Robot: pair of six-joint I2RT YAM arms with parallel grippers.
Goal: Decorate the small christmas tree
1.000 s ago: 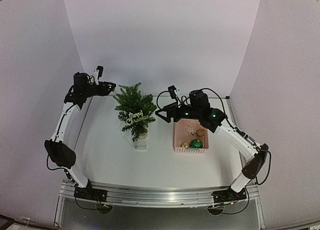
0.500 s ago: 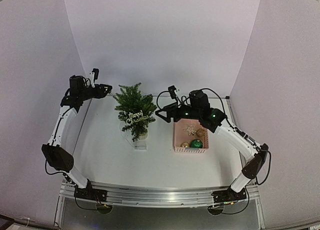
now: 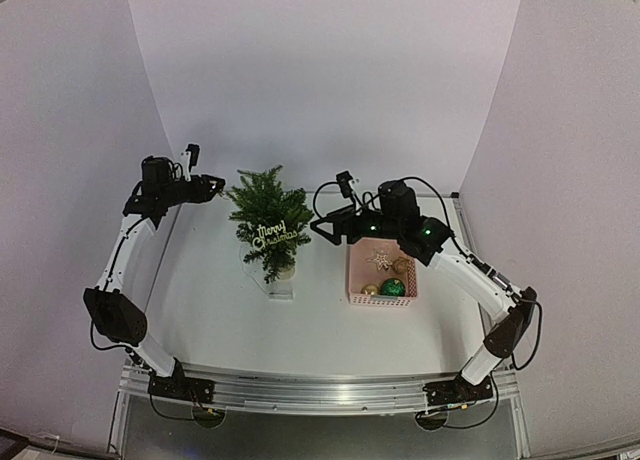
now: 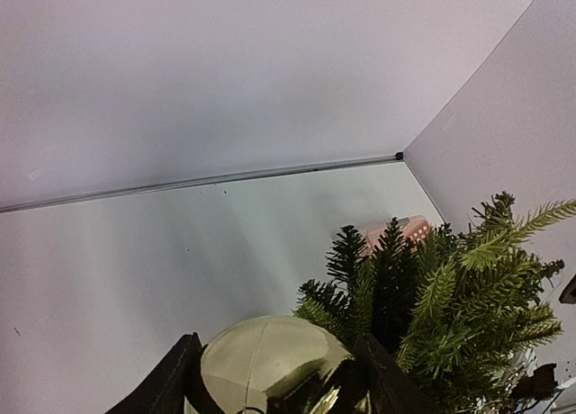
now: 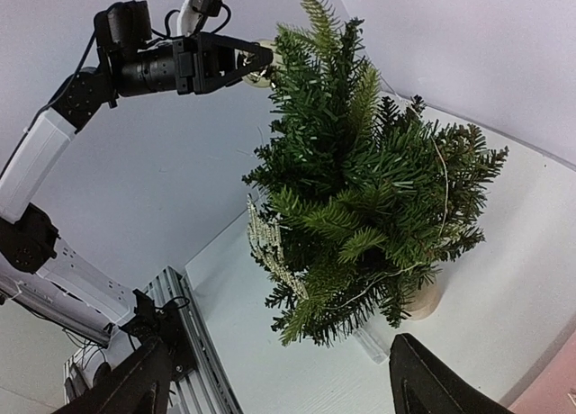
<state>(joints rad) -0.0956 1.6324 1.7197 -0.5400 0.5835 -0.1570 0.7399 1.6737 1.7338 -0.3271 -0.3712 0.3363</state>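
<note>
Gold glossy bauble (image 4: 256, 355) (round) in left hand (image 3: 214, 186) beside bristly small christmas tree (image 3: 270, 220).

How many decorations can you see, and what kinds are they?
Gold balls: 3, two in the pink basket, one held in the left gripper
Green ball: 1, in the basket
Glittery star: 1, in the basket
Merry Christmas sign: 1, on the small christmas tree
Total: 6
</note>
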